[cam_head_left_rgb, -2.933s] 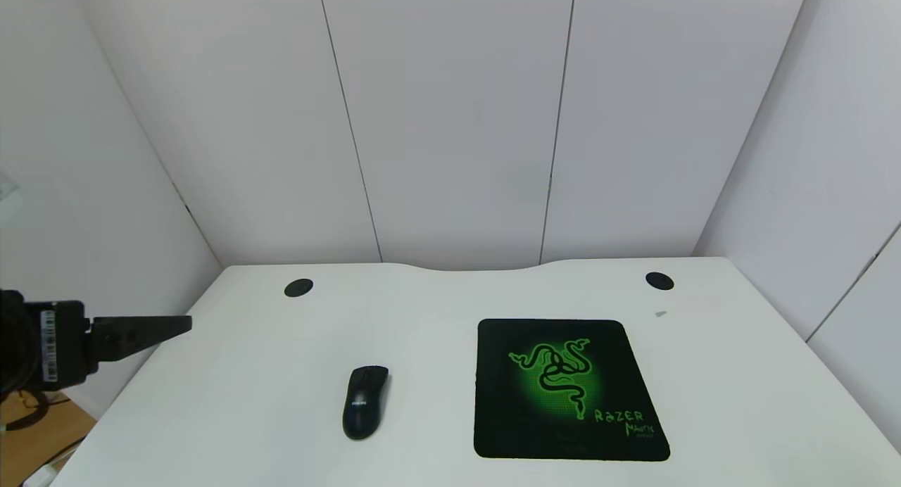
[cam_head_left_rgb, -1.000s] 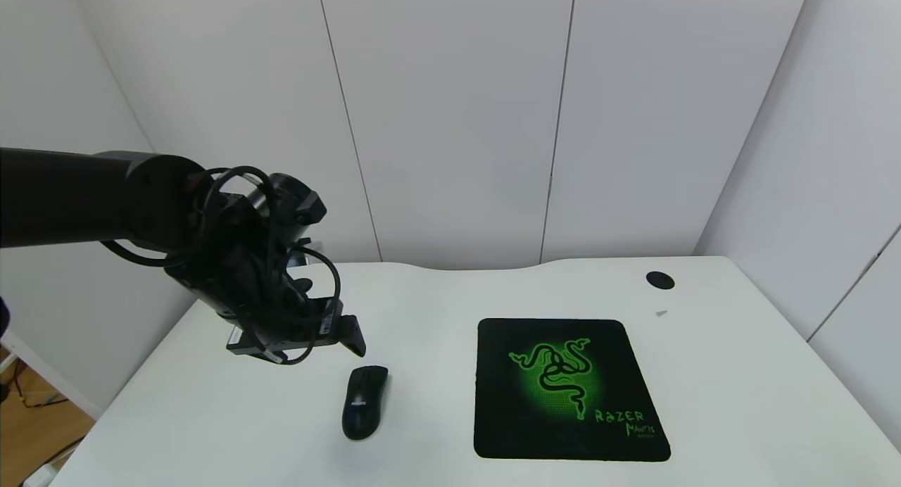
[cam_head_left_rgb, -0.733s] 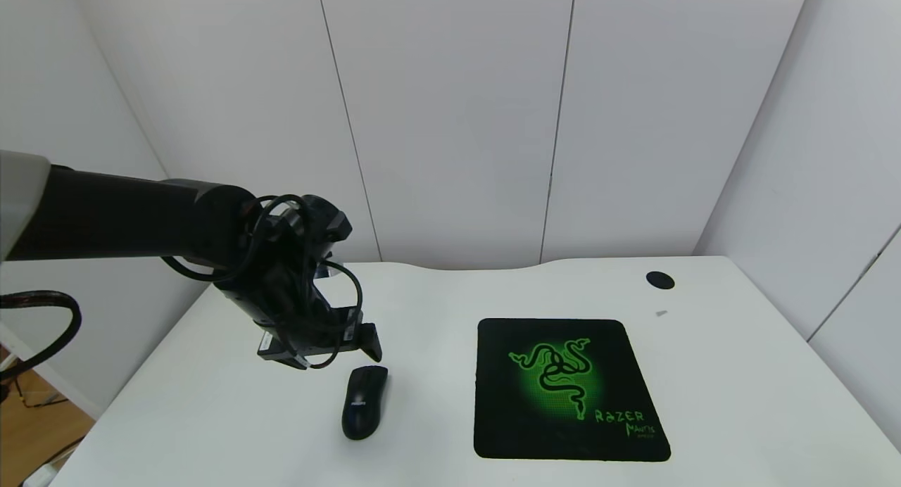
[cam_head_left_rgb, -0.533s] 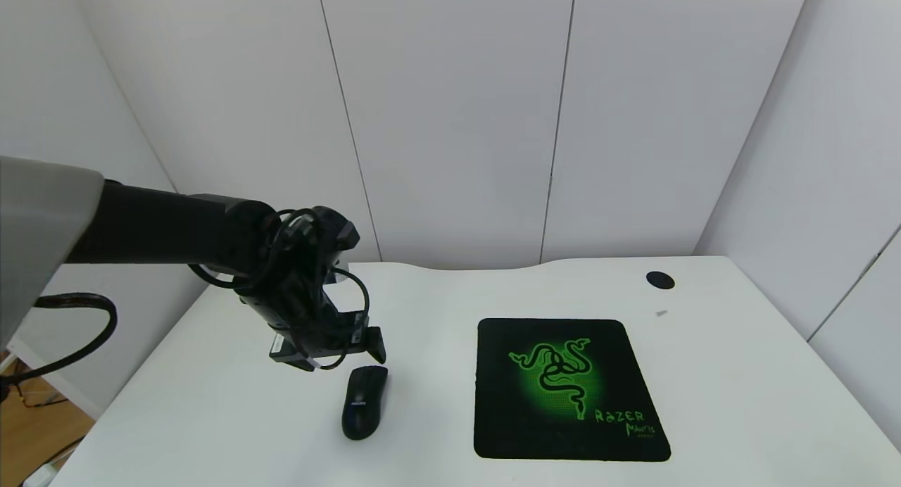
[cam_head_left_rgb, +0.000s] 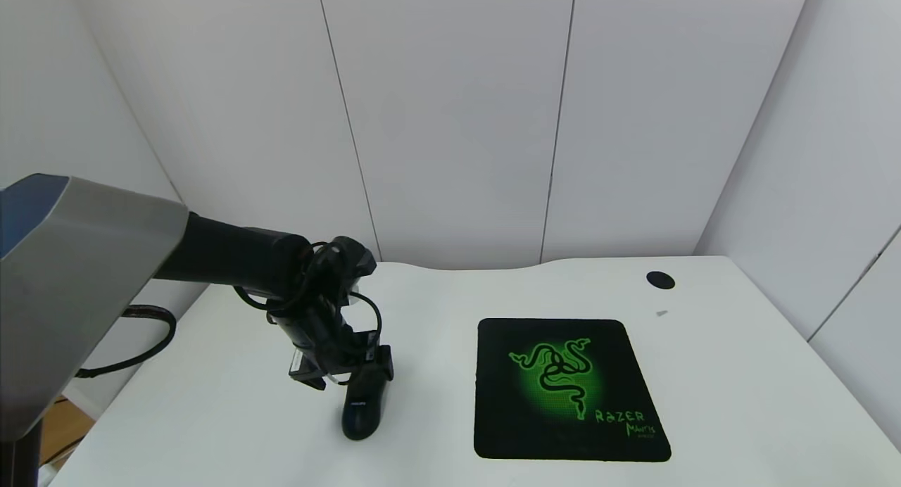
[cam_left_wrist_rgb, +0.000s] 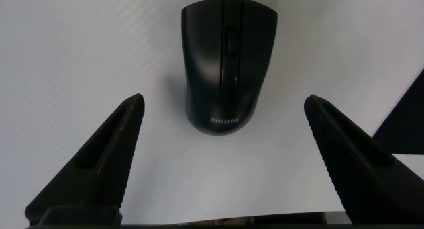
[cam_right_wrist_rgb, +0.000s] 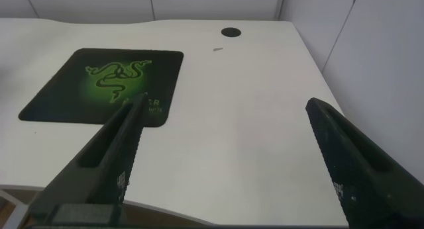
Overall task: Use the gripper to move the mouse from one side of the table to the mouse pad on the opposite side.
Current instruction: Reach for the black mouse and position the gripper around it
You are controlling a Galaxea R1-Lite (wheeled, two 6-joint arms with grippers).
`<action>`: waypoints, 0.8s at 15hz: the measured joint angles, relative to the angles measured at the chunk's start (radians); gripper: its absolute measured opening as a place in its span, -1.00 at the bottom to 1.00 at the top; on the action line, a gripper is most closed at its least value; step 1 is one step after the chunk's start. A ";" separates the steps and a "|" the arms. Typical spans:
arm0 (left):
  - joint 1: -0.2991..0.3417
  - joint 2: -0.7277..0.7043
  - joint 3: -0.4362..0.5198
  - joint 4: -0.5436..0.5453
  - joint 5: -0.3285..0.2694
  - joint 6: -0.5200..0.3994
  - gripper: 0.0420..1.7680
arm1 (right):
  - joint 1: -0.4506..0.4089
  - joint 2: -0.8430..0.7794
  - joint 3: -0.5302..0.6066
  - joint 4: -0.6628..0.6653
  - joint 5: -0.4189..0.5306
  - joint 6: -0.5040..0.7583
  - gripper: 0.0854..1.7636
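left of the table's middle: small glossy black oval mouse, unmoved
our left gripper: spread above it
left: grasp, carry to black green-logo mouse pad

The surface looks smooth, white and faintly sheeny, like laminate. The mouse is black plastic, satin on its back with a soft shine. The mouse pad right of the table's middle looks matt, finely textured cloth. The left pincer has matt black plastic fingers.
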 joint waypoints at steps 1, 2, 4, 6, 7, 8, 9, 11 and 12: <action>-0.003 0.007 0.013 -0.026 0.009 -0.004 0.94 | 0.000 0.000 0.000 0.000 0.000 0.000 0.94; -0.005 0.013 0.030 -0.054 0.016 -0.005 0.94 | 0.000 0.000 0.000 0.000 0.000 0.000 0.94; -0.011 0.021 0.071 -0.107 0.024 -0.006 0.94 | 0.000 0.000 0.000 0.000 0.000 0.000 0.94; -0.018 0.024 0.098 -0.129 0.025 -0.007 0.94 | 0.000 0.000 0.000 0.000 0.001 0.000 0.94; -0.018 0.026 0.104 -0.131 0.025 -0.006 0.94 | 0.000 0.000 0.000 0.000 0.000 0.000 0.94; -0.019 0.026 0.108 -0.132 0.025 -0.007 0.88 | 0.000 0.000 0.000 0.000 0.000 0.000 0.94; -0.019 0.026 0.110 -0.132 0.027 -0.007 0.65 | 0.000 0.000 0.000 0.000 0.000 0.000 0.94; -0.021 0.028 0.113 -0.132 0.031 -0.007 0.30 | 0.000 0.000 0.000 0.000 0.000 0.000 0.94; -0.021 0.030 0.114 -0.133 0.033 -0.009 0.14 | 0.000 0.000 0.000 0.000 0.000 0.000 0.94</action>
